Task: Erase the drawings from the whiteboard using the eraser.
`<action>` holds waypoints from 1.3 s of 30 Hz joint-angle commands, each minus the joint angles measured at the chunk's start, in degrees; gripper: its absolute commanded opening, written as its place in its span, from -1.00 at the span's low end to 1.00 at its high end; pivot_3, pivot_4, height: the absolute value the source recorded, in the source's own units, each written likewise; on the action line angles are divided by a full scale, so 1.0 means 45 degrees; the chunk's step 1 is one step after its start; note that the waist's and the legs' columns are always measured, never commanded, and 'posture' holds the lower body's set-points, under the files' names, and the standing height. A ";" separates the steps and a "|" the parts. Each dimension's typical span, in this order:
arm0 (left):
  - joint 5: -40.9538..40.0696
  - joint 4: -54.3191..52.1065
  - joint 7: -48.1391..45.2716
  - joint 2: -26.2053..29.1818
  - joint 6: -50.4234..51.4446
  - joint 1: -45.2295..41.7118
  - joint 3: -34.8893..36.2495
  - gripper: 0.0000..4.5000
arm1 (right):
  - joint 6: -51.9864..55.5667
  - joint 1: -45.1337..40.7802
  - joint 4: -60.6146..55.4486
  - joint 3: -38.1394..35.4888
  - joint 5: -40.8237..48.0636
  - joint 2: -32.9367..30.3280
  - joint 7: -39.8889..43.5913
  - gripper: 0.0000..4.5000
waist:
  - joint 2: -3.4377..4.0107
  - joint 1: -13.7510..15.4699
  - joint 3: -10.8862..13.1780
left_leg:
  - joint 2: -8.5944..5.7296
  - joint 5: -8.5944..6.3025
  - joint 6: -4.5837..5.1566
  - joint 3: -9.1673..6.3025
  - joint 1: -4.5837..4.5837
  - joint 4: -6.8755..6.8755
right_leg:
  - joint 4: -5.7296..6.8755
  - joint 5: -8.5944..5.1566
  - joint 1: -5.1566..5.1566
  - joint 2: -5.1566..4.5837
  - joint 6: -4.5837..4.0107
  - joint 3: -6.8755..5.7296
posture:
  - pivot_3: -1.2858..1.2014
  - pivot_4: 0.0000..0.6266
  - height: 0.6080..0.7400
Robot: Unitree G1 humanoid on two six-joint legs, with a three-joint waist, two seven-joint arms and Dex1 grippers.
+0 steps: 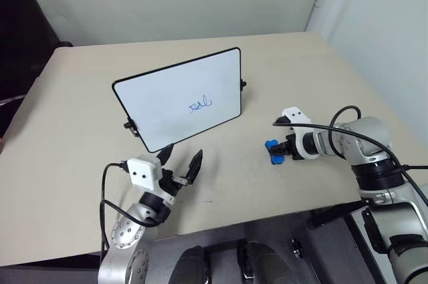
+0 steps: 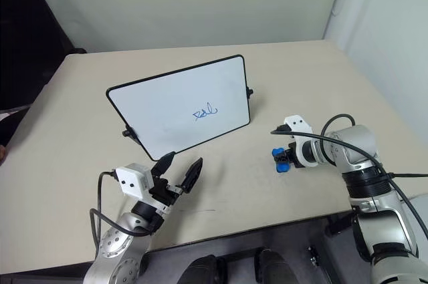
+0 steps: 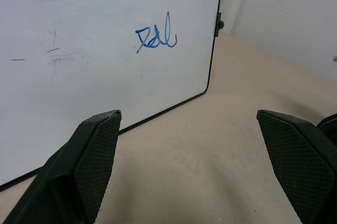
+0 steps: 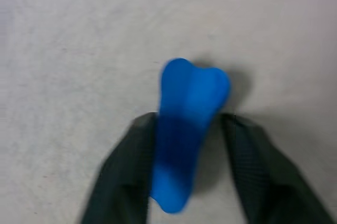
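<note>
I see the whiteboard (image 1: 179, 99) propped up, tilted back, near the middle of the beige table (image 1: 80, 184). The drawings (image 1: 199, 104), a small blue scribble, sit on the board's white face, toward its lower right part. Faint grey smudges show elsewhere on the board in the left wrist view.

My right gripper (image 1: 277, 153) is down at the table surface, to the right of the board and well apart from it. Its two black fingers (image 4: 126, 176) sit on either side of the eraser (image 4: 187, 129), still closing on the blue block; the wrist view shows it lying between them, not yet squeezed, with its free end sticking out past the fingertips over the table.

My left gripper (image 1: 180, 160) hovers just in front of the board's lower left corner, fingers spread wide with nothing between them, pointing toward the board.
</note>
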 commanded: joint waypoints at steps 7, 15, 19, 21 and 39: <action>0.0143 -0.0352 -0.0065 -0.0019 -0.0345 -0.0211 -0.0037 1.00 | 0.0449 0.0260 -0.0961 -0.0797 0.0030 -0.0189 0.0119 -0.54 | 0.0000 0.0005 0.0001 | 0.0001 -0.0010 -0.0003 0.0000 -0.0006 -0.0020 | -0.0001 -0.0002 -0.0003 0.0000 -0.0006 0.0001 | 0.03 -0.52 1.00; 0.0184 -0.0237 -0.0091 -0.0009 -0.0360 -0.0391 -0.0042 1.00 | 0.0759 0.0672 -0.4036 -0.2805 0.1006 0.0030 0.0315 -0.54 | 0.0010 0.0055 0.0007 | 0.0001 -0.0032 -0.0014 0.0009 -0.0041 -0.0026 | 0.0001 -0.0035 -0.0037 0.0000 -0.0022 -0.0001 | 0.03 -0.52 1.00; 0.0200 -0.0215 -0.0106 0.0014 -0.0362 -0.0461 -0.0028 1.00 | 0.0401 0.0366 -0.4589 -0.3877 0.1118 0.1360 -0.0225 -0.54 | 0.0010 0.0006 0.0006 | 0.0002 -0.0034 -0.0015 0.0009 -0.0032 -0.0028 | 0.0004 -0.0041 -0.0036 0.0001 -0.0021 -0.0005 | 0.03 -0.52 1.00; 0.0245 -0.0193 -0.0089 0.0019 -0.0386 -0.0502 -0.0022 1.00 | -0.0286 0.0245 -0.4530 -0.4251 0.0931 0.2143 -0.0635 -0.54 | 0.0010 0.0002 0.0007 | 0.0002 -0.0034 -0.0014 0.0009 -0.0023 -0.0027 | 0.0015 -0.0039 -0.0037 0.0001 -0.0021 -0.0003 | 0.03 -0.52 1.00; 0.0186 -0.0107 -0.0148 0.0022 -0.0406 -0.0726 0.0050 1.00 | -0.4964 -0.0466 -0.2517 -0.2912 -0.0564 0.4928 -0.1653 -0.75 | 0.0011 0.0021 0.0007 | 0.0005 -0.0049 -0.0008 0.0010 -0.0045 -0.0018 | 0.0025 -0.0041 -0.0076 -0.0001 -0.0047 -0.0008 | 0.03 -0.52 1.00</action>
